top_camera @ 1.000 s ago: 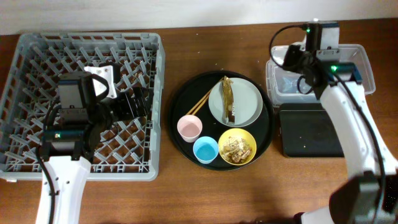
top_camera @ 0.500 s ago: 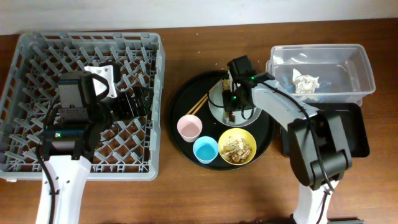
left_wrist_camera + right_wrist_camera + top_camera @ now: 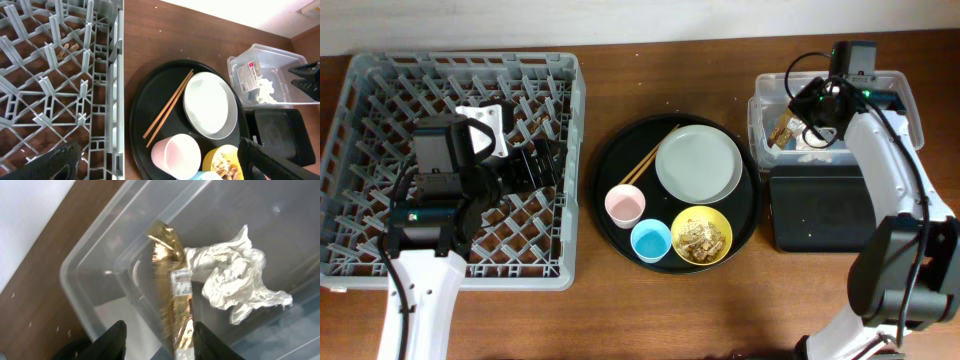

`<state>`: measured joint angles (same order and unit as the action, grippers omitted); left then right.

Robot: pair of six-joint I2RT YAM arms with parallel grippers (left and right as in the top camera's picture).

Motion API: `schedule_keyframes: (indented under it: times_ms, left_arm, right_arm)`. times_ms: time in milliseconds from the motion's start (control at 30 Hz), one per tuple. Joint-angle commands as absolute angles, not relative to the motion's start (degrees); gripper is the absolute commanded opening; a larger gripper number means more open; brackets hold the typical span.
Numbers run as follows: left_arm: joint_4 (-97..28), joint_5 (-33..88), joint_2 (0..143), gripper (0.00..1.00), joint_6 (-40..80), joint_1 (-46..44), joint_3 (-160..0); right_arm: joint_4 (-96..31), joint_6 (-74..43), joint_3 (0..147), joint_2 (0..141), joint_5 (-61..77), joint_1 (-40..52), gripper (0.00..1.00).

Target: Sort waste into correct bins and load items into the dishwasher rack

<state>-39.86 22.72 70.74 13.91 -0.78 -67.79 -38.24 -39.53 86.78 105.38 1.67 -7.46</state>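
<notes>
Nearest row, overhead view: yellow bowl (image 3: 724, 246) holds tan food scraps (image 3: 698, 238). The light-blue cup (image 3: 651, 241) sits just to its left and the pink cup (image 3: 624, 204) just beyond that. Both cups are upright and all three stand on the round black tray (image 3: 745, 200).

To the right of that tray, the shallow black bin (image 3: 820, 210) lies flat on the table.

Mid-depth: the grey plate (image 3: 698, 166) is on the round tray with a bare surface. The chopsticks (image 3: 648, 160) lie diagonally beside its left edge, paired and touching the tray.

Left side: the dishwasher rack (image 3: 570, 120) has no dishes in it. The left gripper (image 3: 542, 165) hangs over its right half. In the left wrist view its fingers stand wide apart at the frame corners with nothing between them.

Far right: the clear tub (image 3: 910, 110) sits just behind the black bin. The right gripper (image 3: 159, 326) is above it. Its fingers (image 3: 112, 340) are parted wider than the brown wrapper (image 3: 176, 295), which lies slanted below them inside the tub. Contact with either finger cannot be told. The crumpled white paper (image 3: 235, 282) lies in the tub, touching the wrapper's side.
</notes>
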Motion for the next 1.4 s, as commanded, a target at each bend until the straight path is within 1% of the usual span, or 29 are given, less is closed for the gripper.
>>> schedule_keyframes:
  times_ms: [0,33,100,133,200,267,300,333,367,400,467,567,600,633,667,700,767,833,867,933,967,1033,1067,1133,1167,1233,1267,1333,1367]
  left_arm:
    - [-39.8,23.6,70.7,0.99,13.8,-0.6,-68.7]
    - [-39.8,23.6,70.7,0.99,13.8,-0.6,-68.7]
    - [-39.8,23.6,70.7,0.99,13.8,-0.6,-68.7]
    - [-39.8,23.6,70.7,0.99,13.8,-0.6,-68.7]
    - [-39.8,23.6,70.7,0.99,13.8,-0.6,-68.7]
    - [-39.8,23.6,70.7,0.99,13.8,-0.6,-68.7]
    - [-39.8,23.6,70.7,0.99,13.8,-0.6,-68.7]
    - [-39.8,23.6,70.7,0.99,13.8,-0.6,-68.7]
    - [-42.7,23.8,70.7,0.99,13.8,-0.6,-68.7]
    - [-45.7,24.7,70.8,0.99,15.8,-0.6,-68.7]
    - [-45.6,27.1,71.0,0.99,16.7,-0.7,-68.7]
    - [-45.7,27.9,71.0,0.99,17.1,-0.7,-68.7]
    - [-45.7,28.2,71.0,0.99,17.1,-0.7,-68.7]
    - [-45.7,30.0,71.0,0.99,17.2,-0.7,-68.7]
    - [-45.7,31.5,71.0,0.99,17.3,-0.7,-68.7]
    - [-45.5,33.8,71.0,0.99,17.3,-0.7,-68.7]
    - [-45.2,39.4,71.0,0.99,17.3,-0.7,-68.7]
    - [-42.1,47.4,71.0,0.99,18.0,-0.6,-68.7]
    - [-39.8,51.5,71.0,0.99,19.4,-0.3,-68.7]
    - [-37.0,55.5,71.2,0.99,22.4,1.5,-68.7]
    - [-34.6,60.3,71.8,0.99,23.6,2.3,-68.7]
    - [-27.0,75.7,74.0,0.99,25.6,2.0,-68.7]
    - [-26.1,80.2,75.1,0.99,25.5,0.7,-68.7]
    - [-26.1,84.1,76.2,0.98,25.5,-2.9,-68.7]
    - [-25.9,85.9,76.3,0.93,25.5,-4.3,-68.7]
    - [-23.5,90.0,76.3,0.89,25.5,-6.0,-68.7]
    - [-22.8,90.2,76.3,0.84,25.5,-7.0,-68.7]
    - [-22.3,90.2,76.3,0.79,25.5,-8.9,-68.7]
    - [-21.9,90.2,76.3,0.75,25.5,-9.3,-68.7]
  right_arm:
    - [-42.4,-30.6,87.4,95.2,10.3,-6.2,0.47]
    - [-44.8,-27.7,87.4,92.2,11.3,-4.9,0.47]
    - [-55.8,-21.0,87.4,84.9,11.4,0.9,0.47]
    - [-62.8,-19.7,87.4,83.4,11.4,4.6,0.47]
    - [-71.2,-19.7,86.3,83.9,11.4,12.5,0.47]
    - [-69.9,-19.7,82.4,84.1,11.4,21.3,0.47]
    - [-68.2,-19.7,80.8,84.1,11.4,24.3,0.47]
    - [-63.5,-19.7,76.7,84.1,10.9,29.0,0.47]
    - [-59.1,-19.8,72.8,84.4,10.1,31.4,0.47]
    - [-54.3,-22.2,68.4,85.2,8.6,32.6,0.47]
    - [-47.4,-28.0,63.5,88.8,12.6,32.6,0.42]
    - [-47.1,-31.0,63.3,93.6,13.5,32.6,0.40]
    - [-47.0,-32.5,63.3,95.8,13.6,32.6,0.32]
    - [-47.0,-32.4,63.3,97.5,14.3,32.6,0.14]
    - [-47.2,-32.4,63.4,97.4,14.9,32.6,0.06]
    - [-48.1,-31.7,64.0,96.1,14.8,32.6,0.04]
    - [-52.0,-28.7,66.7,91.3,14.6,32.6,0.04]
    - [-57.0,-23.2,70.3,86.5,14.9,32.0,0.04]
    - [-58.8,-17.9,72.7,83.4,17.5,30.0,0.04]
    - [-57.6,-7.3,76.1,79.5,33.9,24.1,0.04]
    - [-53.2,-3.1,77.0,78.1,47.1,19.0,0.04]
    - [-41.5,-1.7,76.9,80.0,71.7,12.4,0.04]
    - [-36.0,-1.7,76.9,81.3,79.5,12.4,0.04]
    - [-31.0,-3.7,76.9,82.9,81.7,12.9,0.04]
    - [-30.1,-3.7,76.9,83.3,81.7,12.8,0.04]
    - [-29.6,-5.2,76.9,83.4,79.2,12.8,0.04]
    - [-29.5,-6.5,76.9,83.5,77.0,12.8,0.04]
    - [-29.5,-6.5,76.9,83.6,74.3,12.8,0.04]
    - [-29.5,-6.5,76.9,83.6,74.3,12.8,0.04]
